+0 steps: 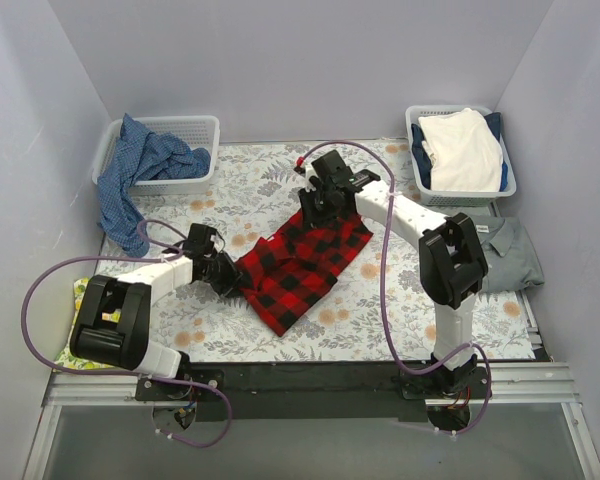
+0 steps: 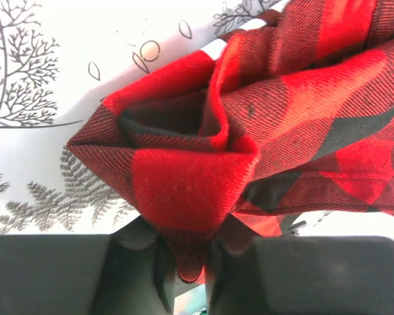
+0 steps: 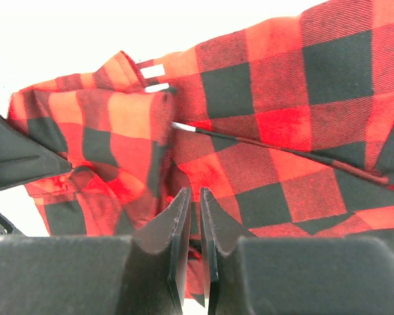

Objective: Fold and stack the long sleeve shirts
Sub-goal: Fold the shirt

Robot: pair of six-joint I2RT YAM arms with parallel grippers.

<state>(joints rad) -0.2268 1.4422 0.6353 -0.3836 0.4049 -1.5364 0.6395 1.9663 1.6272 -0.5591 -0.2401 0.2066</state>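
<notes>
The red-and-black plaid shirt lies partly folded in the middle of the floral table mat. My left gripper is at the shirt's left edge and is shut on a bunched fold of it, which is pinched between the fingers. My right gripper is at the shirt's far edge, its jaws nearly closed and empty above the plaid cloth. A plain grey collared shirt lies flat at the right, partly behind the right arm.
A white basket at the back left holds a blue cloth that hangs over its side onto the mat. A basket at the back right holds cream-white and navy cloth. A yellow print cloth lies by the left arm.
</notes>
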